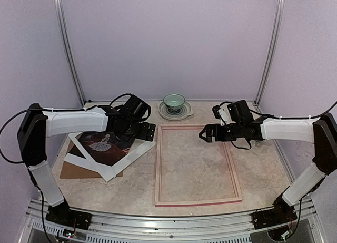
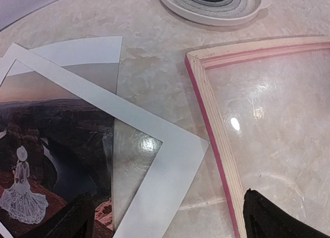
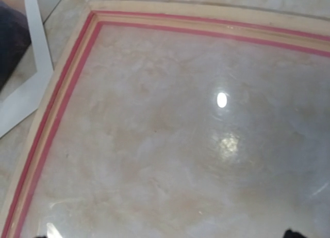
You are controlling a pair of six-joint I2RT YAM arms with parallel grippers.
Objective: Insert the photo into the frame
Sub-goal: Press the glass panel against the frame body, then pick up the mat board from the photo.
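The photo (image 1: 102, 147), a dark print of a figure in a white dress, lies at the left inside a skewed white mat (image 1: 129, 154). In the left wrist view the photo (image 2: 41, 145) is at the lower left, under the mat (image 2: 170, 160) and a clear sheet (image 2: 131, 165). The frame (image 1: 157, 169) lies flat mid-table, pale wood with pink lines; its corner (image 2: 216, 135) sits just right of the mat. My left gripper (image 1: 147, 132) hovers open over the mat's right corner, holding nothing. My right gripper (image 1: 206, 133) hangs open above the frame's far right part (image 3: 51, 119).
A green bowl (image 1: 174, 100) stands on a round plate (image 1: 176, 114) behind the frame's far edge. A brown backing board (image 1: 73, 170) lies under the mat at the left. Pale walls and metal posts close in the table on three sides.
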